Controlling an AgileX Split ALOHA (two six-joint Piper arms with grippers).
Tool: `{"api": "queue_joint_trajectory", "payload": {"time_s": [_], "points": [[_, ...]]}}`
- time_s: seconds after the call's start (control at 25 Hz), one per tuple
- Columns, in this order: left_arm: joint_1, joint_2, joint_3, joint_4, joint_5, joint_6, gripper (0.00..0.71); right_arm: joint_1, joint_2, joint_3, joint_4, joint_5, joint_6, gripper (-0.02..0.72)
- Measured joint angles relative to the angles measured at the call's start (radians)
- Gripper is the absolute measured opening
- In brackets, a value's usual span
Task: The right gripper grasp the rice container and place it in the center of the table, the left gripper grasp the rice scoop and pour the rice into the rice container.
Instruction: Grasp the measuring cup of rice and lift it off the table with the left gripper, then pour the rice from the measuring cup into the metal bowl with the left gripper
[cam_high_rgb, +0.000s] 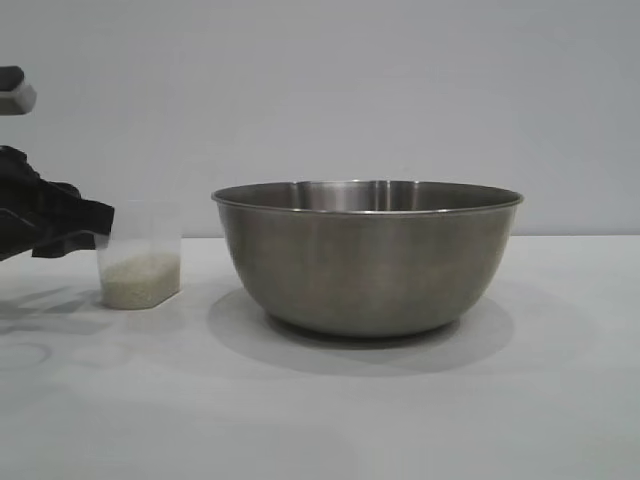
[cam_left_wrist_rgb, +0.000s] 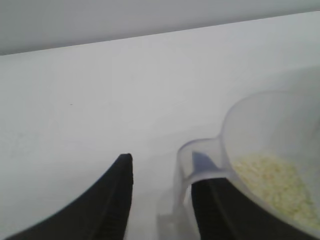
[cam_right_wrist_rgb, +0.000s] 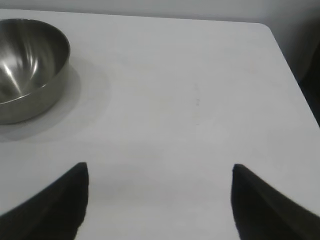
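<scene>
At the left edge of the exterior view we see the left gripper (cam_high_rgb: 95, 232), black with two pointed claw-like fingers, reaching in level from the side and meeting the rim of the rice scoop (cam_high_rgb: 140, 268), a small translucent plastic measuring cup. The cup stands upright on the plain white matte table (cam_high_rgb: 320, 400), mouth up, its long axis vertical. A low heap of off-white fine rice (cam_high_rgb: 140, 280) fills its bottom.

From the left wrist view the scoop (cam_left_wrist_rgb: 270, 150) shows a small looped handle at the rim, and that handle points back toward the gripper (cam_left_wrist_rgb: 162, 177). One finger (cam_left_wrist_rgb: 112, 200) stands clear of the handle on bare table (cam_left_wrist_rgb: 100, 100); the other finger (cam_left_wrist_rgb: 212, 200) lies against or under the handle and cup wall. The jaws are partly spread with the handle between them, but we cannot tell whether they already pinch it, since the contact is half hidden behind the plastic. The rice (cam_left_wrist_rgb: 275, 180) lies pale and granular inside.

Just right of the scoop, apart from it, sits the rice container (cam_high_rgb: 367, 255), a large round brushed stainless-steel bowl with a thin rolled rim, upright near the middle of the table, mouth up.

Farther right, the right gripper (cam_right_wrist_rgb: 160, 200) hovers over bare table (cam_right_wrist_rgb: 200, 75), jaws spread wide and holding nothing, with the bowl (cam_right_wrist_rgb: 27, 65) well apart from it.
</scene>
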Motion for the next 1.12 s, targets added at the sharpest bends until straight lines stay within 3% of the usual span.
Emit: {"api": "queue_joint_trajectory", "payload": {"time_s": [0.08, 0.32, 0.6, 1.12], "points": [[0.000, 0.002, -0.009, 0.021, 0.000, 0.000, 0.000, 0.000, 0.000, 0.000, 0.000, 0.000, 0.000, 0.554], [0.000, -0.005, -0.009, 0.042, 0.006, 0.002, 0.000, 0.000, 0.000, 0.000, 0.000, 0.000, 0.000, 0.554], [0.000, -0.135, -0.016, 0.059, 0.009, 0.080, 0.000, 0.000, 0.000, 0.000, 0.000, 0.000, 0.000, 0.554], [-0.005, -0.226, -0.157, 0.500, 0.005, 0.099, 0.000, 0.000, 0.000, 0.000, 0.000, 0.000, 0.000, 0.554]]}}
